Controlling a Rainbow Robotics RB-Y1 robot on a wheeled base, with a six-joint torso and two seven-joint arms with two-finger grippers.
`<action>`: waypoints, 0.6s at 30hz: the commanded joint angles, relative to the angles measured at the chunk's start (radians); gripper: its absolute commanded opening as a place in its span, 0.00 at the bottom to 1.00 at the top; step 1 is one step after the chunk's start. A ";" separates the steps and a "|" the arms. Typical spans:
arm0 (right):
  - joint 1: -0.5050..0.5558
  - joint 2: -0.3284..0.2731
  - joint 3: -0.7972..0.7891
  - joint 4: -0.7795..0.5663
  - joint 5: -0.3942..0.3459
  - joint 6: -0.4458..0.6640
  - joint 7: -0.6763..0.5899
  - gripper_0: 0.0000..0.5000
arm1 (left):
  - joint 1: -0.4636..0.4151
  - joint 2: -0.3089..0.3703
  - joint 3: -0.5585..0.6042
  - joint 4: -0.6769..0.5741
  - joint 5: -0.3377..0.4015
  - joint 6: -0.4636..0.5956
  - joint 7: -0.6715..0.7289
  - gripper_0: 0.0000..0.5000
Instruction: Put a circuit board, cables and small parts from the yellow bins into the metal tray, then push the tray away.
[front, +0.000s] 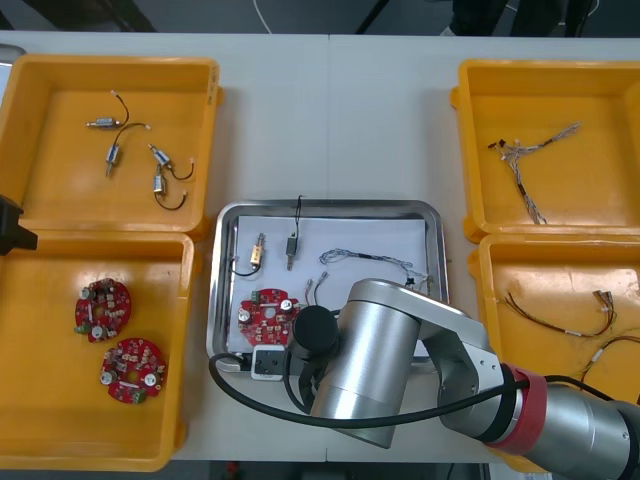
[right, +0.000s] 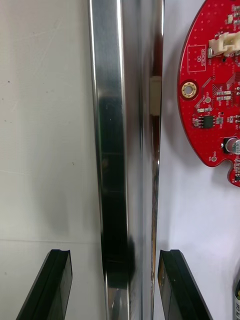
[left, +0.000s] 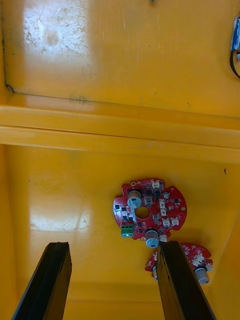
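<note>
Front cam looks steeply down on everything; right wrist cam hugs the metal tray (right: 112, 150) rim, left one eyes the near-left yellow bin (left: 65, 200).

I have the tray (front: 432, 215) in the middle of the table, with two bins on each side of it. The far left bin (front: 30, 70) holds small metal parts (front: 112, 152). The near left bin (front: 30, 400) holds two circuit boards (front: 103, 309), one just behind the other, and my left gripper (left: 112, 245) hangs over them with its fingers apart. The far right bin (front: 540, 66) and the near right bin (front: 490, 300) each hold cables (front: 530, 160).

Inside the tray, a board (front: 268, 310) lies in the near left corner. Two small parts (front: 258, 254) lie behind it, and a cable (front: 375, 260) runs off to their right. My right arm (front: 370, 370) reaches over the tray's near edge. My right gripper (right: 115, 252) straddles the tray's rim beside that board, one finger outside and one inside.
</note>
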 joint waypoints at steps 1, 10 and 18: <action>-0.020 0.009 0.020 -0.012 -0.003 -0.005 0.006 0.76 | 0.018 -0.010 0.024 -0.004 0.003 0.007 -0.088 1.00; -0.048 0.004 0.026 -0.012 -0.001 -0.005 0.004 0.07 | 0.018 -0.010 0.024 -0.004 0.003 0.007 -0.088 1.00; -0.075 -0.010 0.028 -0.012 0.023 -0.008 0.004 0.05 | 0.018 -0.010 0.024 -0.004 0.003 0.007 -0.088 1.00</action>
